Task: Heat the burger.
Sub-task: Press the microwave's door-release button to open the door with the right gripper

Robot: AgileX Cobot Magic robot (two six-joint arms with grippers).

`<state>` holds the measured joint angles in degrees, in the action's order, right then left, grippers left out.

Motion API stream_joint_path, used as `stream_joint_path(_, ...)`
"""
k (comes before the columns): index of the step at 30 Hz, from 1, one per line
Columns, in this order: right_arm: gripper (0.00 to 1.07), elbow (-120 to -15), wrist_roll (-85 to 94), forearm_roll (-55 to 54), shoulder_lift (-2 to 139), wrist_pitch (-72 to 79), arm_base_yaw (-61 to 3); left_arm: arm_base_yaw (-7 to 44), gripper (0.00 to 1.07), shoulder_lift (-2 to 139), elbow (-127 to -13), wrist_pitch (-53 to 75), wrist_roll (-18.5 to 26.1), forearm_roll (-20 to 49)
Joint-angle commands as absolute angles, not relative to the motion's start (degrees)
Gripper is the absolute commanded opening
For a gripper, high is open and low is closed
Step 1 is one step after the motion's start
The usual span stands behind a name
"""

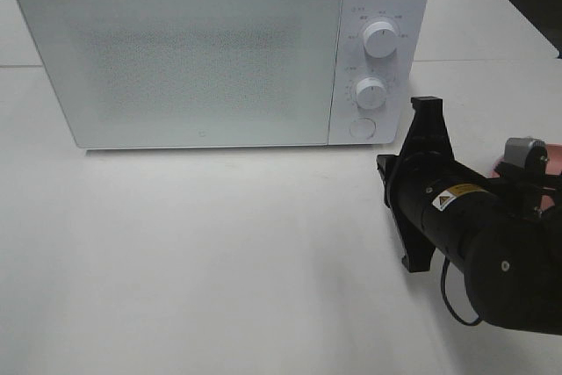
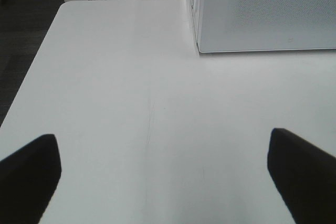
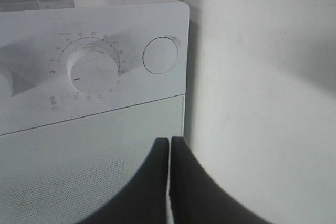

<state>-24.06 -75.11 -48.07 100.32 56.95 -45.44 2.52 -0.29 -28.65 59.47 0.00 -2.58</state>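
— Listing stock on the white table (image 1: pixel 219 261). Item one?
— Microwave oven (image 1: pixel 202 59): white, door closed. Its right-hand panel carries an upper dial (image 1: pixel 379 39), a lower dial (image 1: pixel 371 92) under it, and a round button (image 1: pixel 363 127) lowest of the three.
— Item two, right gripper?
— Right gripper (image 3: pixel 169 182): black, fingers pressed flat together with nothing between them. It points at the oven's lower right front corner, near the round button. Whether the tips touch the oven, I cannot tell.
— Item three, left gripper?
— Left gripper (image 2: pixel 165 182): seen only from its own wrist camera. Its fingers (image 2: pixel 29 177) are spread wide above bare table and hold nothing. The oven's left front corner lies well ahead of it.
— Item four, burger?
— Burger: cannot be made out in any view. Pink plate (image 1: pixel 555 160): only a sliver shows, at the right edge of the high view behind the right arm, which hides the rest of it.
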Motion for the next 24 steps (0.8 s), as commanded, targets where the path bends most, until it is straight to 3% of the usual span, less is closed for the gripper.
stream_joint_path(1,0.0,-26.1,-76.1,-45.6,102.1,56.8,-43.1,2.8,1.0,-1.9,-28.5,59.2,0.0,-2.5)
stream_joint_path(24,0.0,-38.0,-76.8,-41.5,113.4,54.0,-34.3,2.8,1.0,-1.9,-28.5,59.2,0.0,-2.5)
